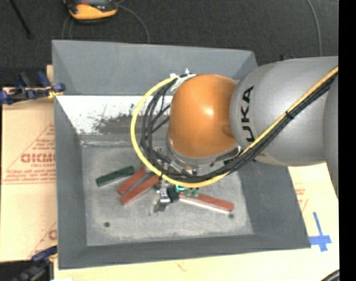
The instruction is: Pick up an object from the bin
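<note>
Camera view, from above: tool (162,201) low over the middle of the bin (69,174), just beside two red-brown sticks (136,185); apart or together, I cannot tell. Better to centre on one stick before closing.

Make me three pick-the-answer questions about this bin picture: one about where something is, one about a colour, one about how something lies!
1. Where is the dark green stick?
A) to the view's left of the gripper
B) to the view's right of the gripper
C) leaning on the far wall

2. What colour is the round cover on the wrist?
A) blue
B) orange
C) pink

3. How does that stick lie?
A) flat on the bin floor
B) standing on end
C) dangling in the air

Answers: 1 A, it lies left of the gripper; 2 B, the cover is shiny orange; 3 A, its whole length rests on the floor.
</note>
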Robot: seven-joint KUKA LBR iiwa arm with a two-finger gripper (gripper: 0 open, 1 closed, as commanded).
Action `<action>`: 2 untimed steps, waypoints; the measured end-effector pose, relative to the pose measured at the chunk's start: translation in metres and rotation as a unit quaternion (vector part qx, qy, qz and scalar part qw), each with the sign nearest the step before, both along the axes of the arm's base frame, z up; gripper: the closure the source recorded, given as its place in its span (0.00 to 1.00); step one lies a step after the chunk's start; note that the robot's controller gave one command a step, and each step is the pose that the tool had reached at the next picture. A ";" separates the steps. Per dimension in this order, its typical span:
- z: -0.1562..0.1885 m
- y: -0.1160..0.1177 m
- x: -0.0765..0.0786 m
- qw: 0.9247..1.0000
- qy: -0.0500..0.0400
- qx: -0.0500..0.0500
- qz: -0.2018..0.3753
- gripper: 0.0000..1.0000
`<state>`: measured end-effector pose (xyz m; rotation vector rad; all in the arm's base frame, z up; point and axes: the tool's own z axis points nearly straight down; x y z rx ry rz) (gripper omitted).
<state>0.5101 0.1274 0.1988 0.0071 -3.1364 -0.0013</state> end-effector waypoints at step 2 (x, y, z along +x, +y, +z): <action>-0.032 -0.005 0.018 1.000 -0.008 0.001 -0.028 0.00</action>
